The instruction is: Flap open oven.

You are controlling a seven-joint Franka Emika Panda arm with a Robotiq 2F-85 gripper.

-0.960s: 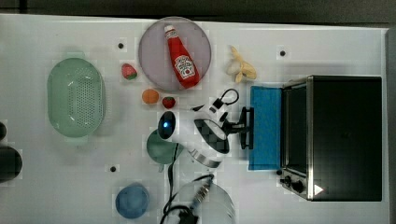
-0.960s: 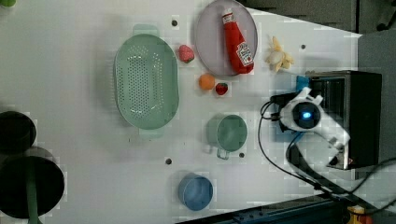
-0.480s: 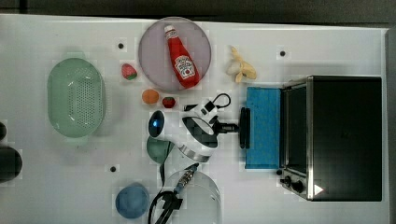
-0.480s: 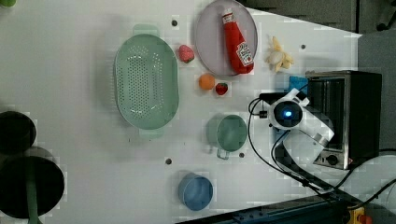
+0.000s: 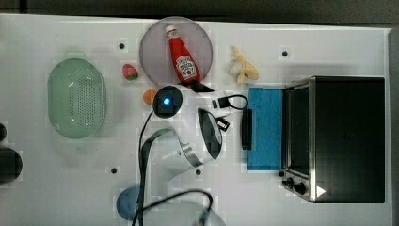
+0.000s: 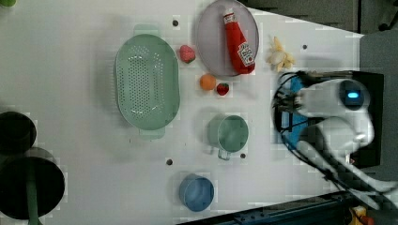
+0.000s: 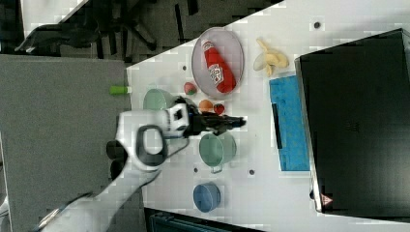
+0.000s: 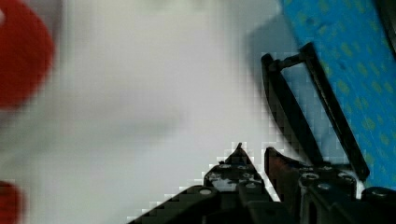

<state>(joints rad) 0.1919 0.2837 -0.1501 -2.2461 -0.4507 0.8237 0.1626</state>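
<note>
White table (image 5: 329,47), oven (image 5: 346,139) door down

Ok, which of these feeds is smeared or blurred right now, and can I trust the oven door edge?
Wrist view: ketchup bottle is a red smear, door handle reads sharply. Left view: arm streaked near the oven. Top view: blue door edges are crisp.
</note>
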